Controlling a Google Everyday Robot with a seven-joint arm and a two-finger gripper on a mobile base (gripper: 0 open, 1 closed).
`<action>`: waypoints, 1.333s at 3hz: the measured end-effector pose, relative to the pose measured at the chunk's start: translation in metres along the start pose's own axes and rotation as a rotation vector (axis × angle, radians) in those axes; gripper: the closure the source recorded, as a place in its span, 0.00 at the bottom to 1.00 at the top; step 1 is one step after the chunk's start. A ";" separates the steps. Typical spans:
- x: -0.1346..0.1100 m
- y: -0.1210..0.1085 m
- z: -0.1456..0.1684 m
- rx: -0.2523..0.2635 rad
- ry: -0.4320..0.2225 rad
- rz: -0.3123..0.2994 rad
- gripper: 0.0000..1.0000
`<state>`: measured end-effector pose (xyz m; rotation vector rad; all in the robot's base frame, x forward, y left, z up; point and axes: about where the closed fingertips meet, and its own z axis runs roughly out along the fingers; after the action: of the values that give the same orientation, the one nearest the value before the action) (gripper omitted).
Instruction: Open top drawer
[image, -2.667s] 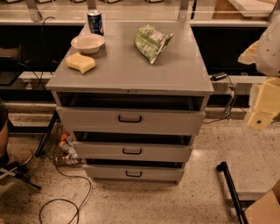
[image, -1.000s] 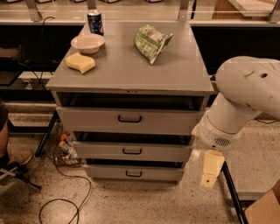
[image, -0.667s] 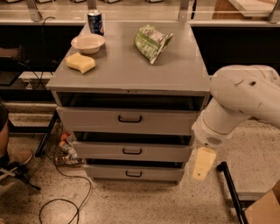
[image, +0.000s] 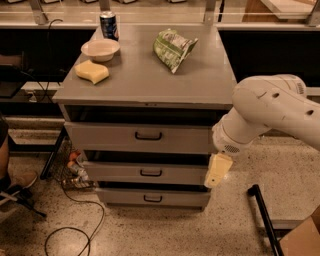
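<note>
The top drawer is the widest of three grey metal drawers under the cabinet top, with a small black loop handle at its front's centre. It stands slightly out from the cabinet. Two narrower grey drawers, the middle drawer and the bottom drawer, sit below it. My gripper hangs from the white arm at the cabinet's right front corner, level with the middle drawer, to the right of and below the top handle. It holds nothing that I can see.
On the cabinet top lie a yellow sponge, a white bowl, a blue can and a green chip bag. A black bar lies on the floor at right. Cables and a person's foot are at left.
The arm has swung in from the right edge down to the cabinet's right front, and the gripper has moved leftward toward the drawers. The drawers have not moved.
</note>
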<state>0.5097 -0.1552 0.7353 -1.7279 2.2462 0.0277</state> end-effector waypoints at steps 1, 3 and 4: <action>0.000 0.000 0.000 0.000 0.000 0.000 0.00; -0.041 -0.023 0.011 0.097 -0.035 -0.077 0.00; -0.076 -0.050 0.050 0.063 -0.072 -0.140 0.00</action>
<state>0.5855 -0.0876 0.7152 -1.8163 2.0494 -0.0115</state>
